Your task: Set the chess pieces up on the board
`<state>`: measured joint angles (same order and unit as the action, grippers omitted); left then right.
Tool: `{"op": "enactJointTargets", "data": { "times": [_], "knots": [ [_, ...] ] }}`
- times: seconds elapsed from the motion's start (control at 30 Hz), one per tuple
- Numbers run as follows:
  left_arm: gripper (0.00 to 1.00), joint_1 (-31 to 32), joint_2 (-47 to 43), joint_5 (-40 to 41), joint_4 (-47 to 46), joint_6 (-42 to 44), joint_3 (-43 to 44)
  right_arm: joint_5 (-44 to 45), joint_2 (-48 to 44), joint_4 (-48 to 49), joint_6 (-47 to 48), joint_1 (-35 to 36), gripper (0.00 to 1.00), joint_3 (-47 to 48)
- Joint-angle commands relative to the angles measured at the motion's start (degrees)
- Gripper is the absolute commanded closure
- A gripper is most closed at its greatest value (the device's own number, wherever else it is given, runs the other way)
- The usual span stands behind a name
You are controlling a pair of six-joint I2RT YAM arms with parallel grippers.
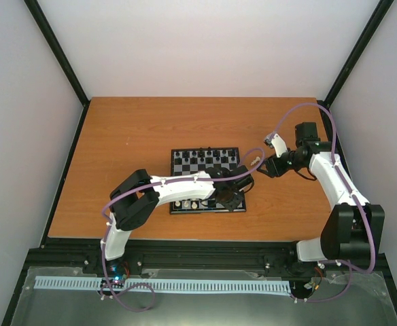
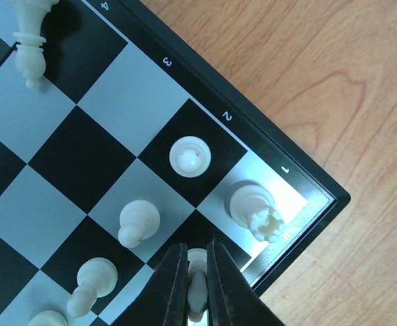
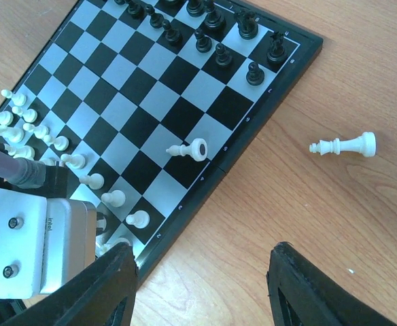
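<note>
Two dark fingers of the left end effector are pressed together on a cream-white piece, pinching it over the outermost row of the board, one square in from the corner. Just ahead and to the right of that end effector a white rook stands on the pale corner square. Straight ahead a white pawn sits on the black square beside the rim's "2", and more white pawns line up ahead and to the left. Right of the fingers the black rim ends and the bare wooden table runs on, giving open room. The right end effector hangs off the board past its right-hand edge, jaws spread wide with bare table showing between them. Ahead and left of it runs the board's edge, and one toppled white piece lies on a square near that edge. Black pieces crowd the two far rows. Ahead and to the right a lone white piece lies on its side on the table, well apart from the rim.
</note>
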<state>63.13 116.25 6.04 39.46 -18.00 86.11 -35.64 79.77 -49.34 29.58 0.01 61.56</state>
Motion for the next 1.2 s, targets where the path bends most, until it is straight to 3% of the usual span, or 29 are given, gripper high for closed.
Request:
{"op": "enactJointTargets", "data": {
  "times": [0.0,0.27,0.6,0.9,1.03,1.17],
  "knots": [
    [0.93,0.2,0.9,0.1,0.4,0.5,2.5,-1.2,0.6,-0.2,1.1,-0.4,0.46,-0.3],
    [0.80,0.2,-3.0,0.1,2.6,0.5,4.2,1.4,-0.6,-0.4,4.0,-0.5,0.46,1.1],
    [0.74,0.2,-17.2,1.6,0.6,-2.2,-4.6,12.7,1.9,-3.4,31.3,-0.5,0.46,3.6],
    [0.65,0.1,-29.6,-0.4,-5.9,-6.1,-17.0,18.4,12.1,0.1,45.8,-0.3,0.48,8.1],
    [0.56,0.1,-32.5,-0.8,-7.4,-7.2,-19.1,20.9,18.1,0.0,47.8,0.6,0.48,11.4],
    [0.52,-0.1,-34.2,-0.8,-9.0,-7.6,-21.2,22.6,23.8,0.0,47.9,2.0,0.48,14.0]
  ]
}}
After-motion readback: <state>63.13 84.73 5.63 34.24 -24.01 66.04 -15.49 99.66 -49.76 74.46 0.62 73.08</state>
